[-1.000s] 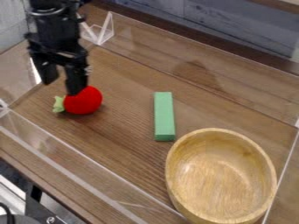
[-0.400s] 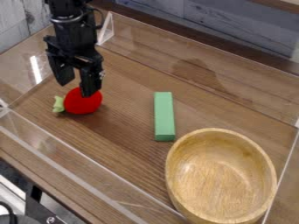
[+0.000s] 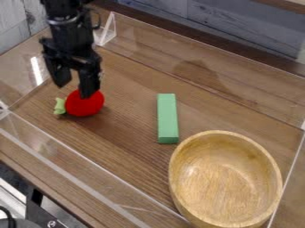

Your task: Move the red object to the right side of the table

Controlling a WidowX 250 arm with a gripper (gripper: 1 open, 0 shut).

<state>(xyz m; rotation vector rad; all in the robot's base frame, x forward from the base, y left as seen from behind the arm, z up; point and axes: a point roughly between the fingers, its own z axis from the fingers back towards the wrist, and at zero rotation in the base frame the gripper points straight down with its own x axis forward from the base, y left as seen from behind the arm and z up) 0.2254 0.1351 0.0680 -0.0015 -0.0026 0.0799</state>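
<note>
The pincer (image 3: 73,84) is hanging pointed straight down over the red object (image 3: 84,103), with its two dark fingers standing wide apart and nothing between them. One finger is showing in front of the top of the red object; the other is sitting further left, above the bare wood. Whether either finger is touching the toy cannot be told from this view.

The biggest risk looks like an off-centre grasp. The pincer seems to be sitting a little left of the toy's middle, so if the fingers close as they stand, one may be pressing on the crown while the other is sweeping in from the side, and the round, soft body could be squeezed out or rolled away toward the clear acrylic wall (image 3: 18,134) at the left. Coming down too far could also be pushing the near finger into the toy and squashing it against the table (image 3: 215,80). A grip that catches only the leafy stem would probably be letting go partway across. On the way right, the green block (image 3: 168,118) and the wooden bowl (image 3: 226,178) are both lying in or near the path, so a low carry could be knocking the block.

The red object is sitting on the left part of the table, well apart from the block. It is small, round and bright red, looking soft and slightly fuzzy, with a little green leaf sticking out at its lower left.
</note>
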